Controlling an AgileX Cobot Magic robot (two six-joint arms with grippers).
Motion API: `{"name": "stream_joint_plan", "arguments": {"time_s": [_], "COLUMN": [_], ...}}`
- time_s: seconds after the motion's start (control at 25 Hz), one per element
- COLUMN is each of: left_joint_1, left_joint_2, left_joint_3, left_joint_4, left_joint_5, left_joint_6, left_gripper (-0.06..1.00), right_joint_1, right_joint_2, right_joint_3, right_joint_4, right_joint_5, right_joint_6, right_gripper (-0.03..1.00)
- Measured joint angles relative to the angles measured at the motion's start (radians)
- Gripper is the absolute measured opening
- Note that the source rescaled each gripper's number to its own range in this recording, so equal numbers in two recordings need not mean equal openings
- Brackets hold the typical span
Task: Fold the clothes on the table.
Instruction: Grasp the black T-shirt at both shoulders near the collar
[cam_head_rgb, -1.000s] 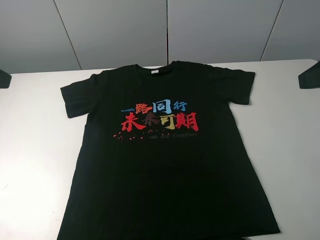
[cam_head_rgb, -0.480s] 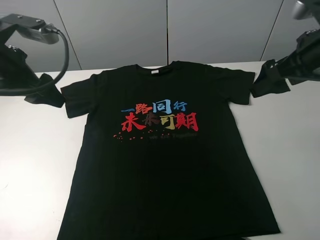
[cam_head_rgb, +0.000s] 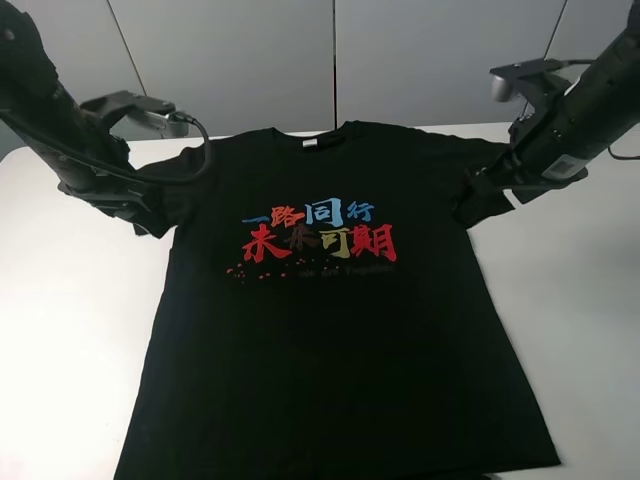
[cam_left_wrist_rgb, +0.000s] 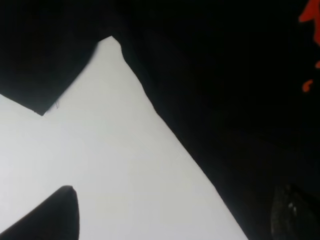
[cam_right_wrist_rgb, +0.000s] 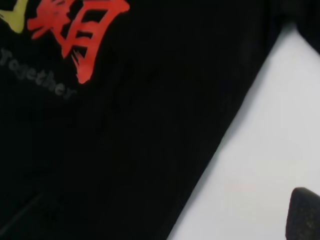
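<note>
1. Black T-shirt lies flat, print side up, on the white table. Collar is at the far edge, hem toward the high cam.
2. L gripper hangs over the left sleeve. R gripper hangs over the right sleeve. Neither has cloth in it.
3. L wrist cam shows what the high cam can't: both fingertips wide apart w/ bare table between them. Ahead is the notch where sleeve meets shirt body.
4. R wrist cam shows only one fingertip, over the table just beside the shirt's side edge. A red character and grey "Together" lettering show close up. Its jaws stand apart, nothing between them.
5. Vs half a sec ago, both arms have come inward from beside the sleeves to over them. A sec ago only their tips showed at the frame edges. Shirt hasn't shifted.
</note>
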Motion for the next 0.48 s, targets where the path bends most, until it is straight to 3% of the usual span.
{"name": "stream_joint_plan", "arguments": {"time_s": [0.32, 0.48], "left_joint_1": [-0.019, -0.079], "left_joint_2": [0.181, 0.195], "left_joint_3": [-0.080, -0.093], "left_joint_4": [0.028, 0.104], "left_joint_5": [0.009, 0.008], "left_joint_6": [-0.002, 0.004], "left_gripper": [1.00, 1.00], "right_joint_1": [0.000, 0.000], "right_joint_2": [0.107, 0.134], "right_joint_3": [-0.104, -0.127], "right_joint_4": [0.048, 0.078], "right_joint_5": [0.063, 0.090], "right_joint_6": [-0.037, -0.082], "right_gripper": [1.00, 1.00]}}
